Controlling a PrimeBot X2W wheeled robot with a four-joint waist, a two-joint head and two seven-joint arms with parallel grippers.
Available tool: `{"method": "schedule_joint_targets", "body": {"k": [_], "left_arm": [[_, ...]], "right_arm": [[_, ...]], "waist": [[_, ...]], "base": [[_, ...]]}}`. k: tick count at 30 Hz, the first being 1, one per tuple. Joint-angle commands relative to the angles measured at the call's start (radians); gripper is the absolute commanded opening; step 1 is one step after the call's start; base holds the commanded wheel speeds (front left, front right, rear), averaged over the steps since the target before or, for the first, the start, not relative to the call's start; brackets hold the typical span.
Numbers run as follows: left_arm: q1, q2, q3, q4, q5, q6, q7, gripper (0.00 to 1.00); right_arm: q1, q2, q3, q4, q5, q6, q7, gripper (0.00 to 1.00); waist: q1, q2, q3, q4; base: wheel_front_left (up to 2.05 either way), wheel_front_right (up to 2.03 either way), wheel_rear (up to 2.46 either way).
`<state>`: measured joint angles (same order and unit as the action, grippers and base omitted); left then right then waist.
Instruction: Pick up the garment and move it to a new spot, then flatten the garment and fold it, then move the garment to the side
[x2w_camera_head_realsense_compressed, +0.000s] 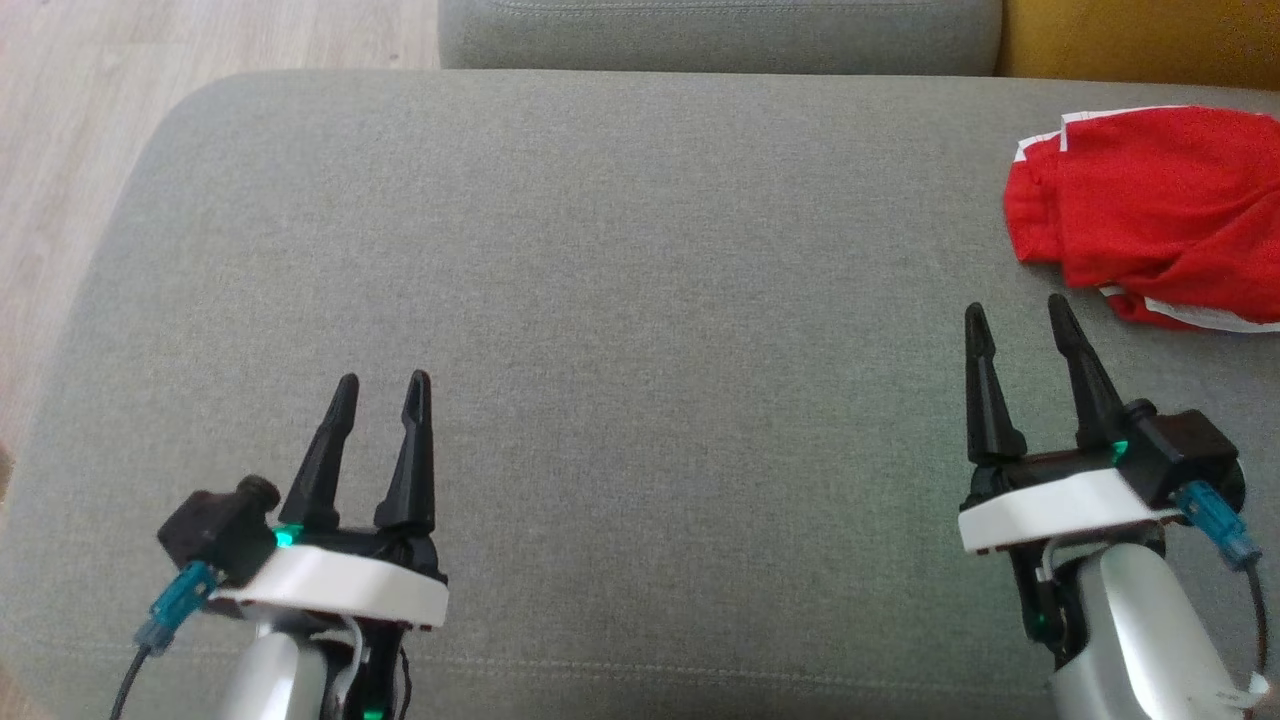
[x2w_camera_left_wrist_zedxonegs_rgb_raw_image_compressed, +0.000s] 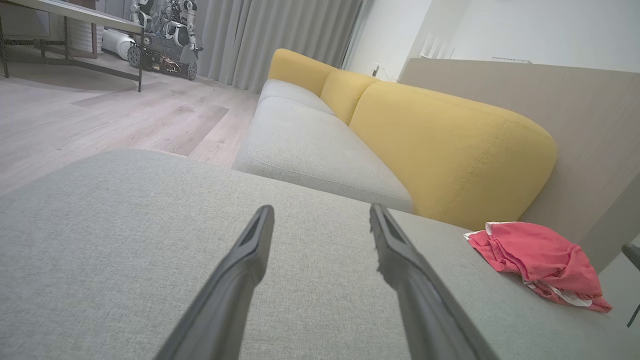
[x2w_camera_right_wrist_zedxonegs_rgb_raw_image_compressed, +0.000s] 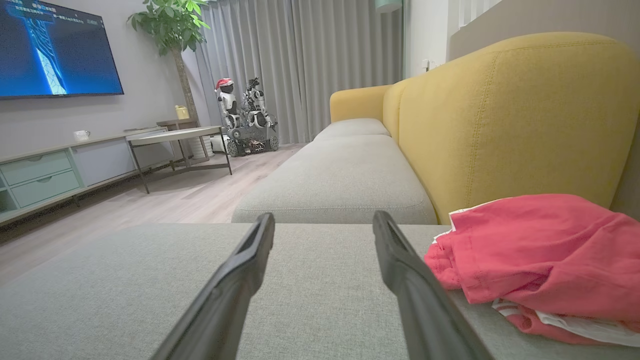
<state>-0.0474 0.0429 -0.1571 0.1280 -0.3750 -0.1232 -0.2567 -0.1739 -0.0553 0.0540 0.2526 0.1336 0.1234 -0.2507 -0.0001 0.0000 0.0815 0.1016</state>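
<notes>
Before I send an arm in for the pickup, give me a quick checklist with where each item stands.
1. Left gripper open and empty: ok.
2. Right gripper open and empty: ok.
3. Crumpled red garment with white trim in sight on the grey fabric seat cushion: ok.
4. Garment gripped: not ok; the right gripper is nearest, but apart from it.
5. Bare cushion to lay it flat on: ok; a wide stretch lies ahead of both grippers.
6. Which part is hem or waistband: cannot tell; the cloth is bunched.
</notes>
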Motion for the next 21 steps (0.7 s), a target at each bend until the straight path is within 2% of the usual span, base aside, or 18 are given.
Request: {"method": "schedule_joint_targets", "body": {"k": [1, 2, 3, 4, 7, 21], "left_arm": [[-0.023, 0.007, 0.035, -0.04, -0.007, -0.003, -0.005, 1.0], [-0.022, 0.007, 0.037, -0.042, -0.008, -0.003, -0.005, 1.0], [-0.022, 0.007, 0.038, -0.046, -0.014, -0.003, -0.005, 0.0], [0.002, 0.0, 0.002, -0.001, -0.013, 0.0, 0.0, 0.0], [0.02, -0.001, -0.001, 0.045, -0.016, 0.0, 0.002, 0.0], [0.012, 0.01, 0.016, 0.053, -0.164, 0.0, 0.032, 0.0]], "right_arm": [[-0.024, 0.005, 0.025, -0.027, 0.005, 0.007, -0.011, 1.0], [-0.024, 0.005, 0.027, -0.025, 0.005, 0.007, -0.011, 1.0], [-0.024, 0.005, 0.028, -0.024, 0.007, 0.007, -0.011, 0.0], [0.001, 0.0, 0.002, 0.013, 0.001, 0.0, 0.0, 0.0], [0.021, 0.001, 0.004, 0.056, 0.003, 0.0, 0.002, 0.0], [0.026, -0.001, -0.012, 0.048, 0.172, 0.0, 0.041, 0.0]], "waist": [[0.0001, 0.0, -0.001, 0.0], [0.0001, 0.0, -0.002, -0.001], [0.0001, 0.0, -0.002, -0.001], [0.0001, 0.0, -0.002, -0.001], [0.0001, 0.0, -0.002, -0.001], [0.0001, 0.0, -0.011, -0.013]], "base": [[0.0, 0.0, 0.0], [0.0, 0.0, 0.0], [0.0, 0.0, 0.0], [0.0, 0.0, 0.0], [0.0, 0.0, 0.0], [0.0, 0.0, 0.0]]}}
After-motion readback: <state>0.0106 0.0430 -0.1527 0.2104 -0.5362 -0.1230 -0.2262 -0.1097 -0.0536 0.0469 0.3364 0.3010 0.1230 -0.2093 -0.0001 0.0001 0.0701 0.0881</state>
